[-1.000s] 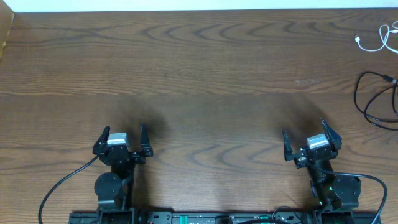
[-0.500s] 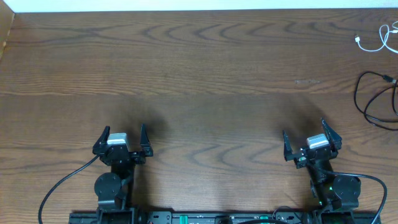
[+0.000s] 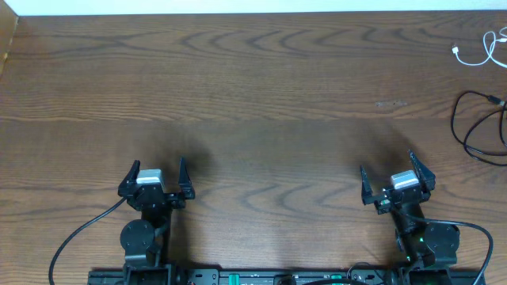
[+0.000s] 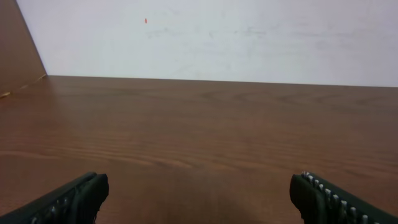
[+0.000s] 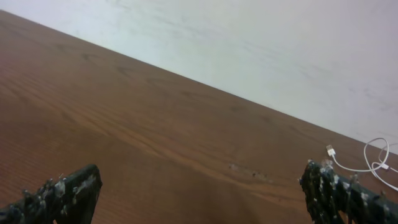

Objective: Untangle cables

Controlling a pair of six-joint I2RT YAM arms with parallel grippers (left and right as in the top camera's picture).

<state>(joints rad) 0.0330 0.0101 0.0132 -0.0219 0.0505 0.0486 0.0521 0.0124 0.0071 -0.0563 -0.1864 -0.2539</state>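
Observation:
The white cable point(image 3: 483, 54) lies at the far right edge of the table, partly cut off by the frame; its plug end and loop also show in the right wrist view point(image 5: 367, 160). The black cable point(image 3: 475, 127) lies in loose loops just below it at the right edge, apart from the white one. My left gripper point(image 3: 154, 170) is open and empty near the front edge at the left; its fingers show in the left wrist view point(image 4: 199, 196). My right gripper point(image 3: 396, 176) is open and empty near the front at the right, well short of both cables point(image 5: 199, 199).
The wooden table point(image 3: 253, 103) spreads wide between the arms and the far edge. A white wall runs along the table's far edge point(image 4: 211, 37). Thick black robot wires trail from each gripper's wrist.

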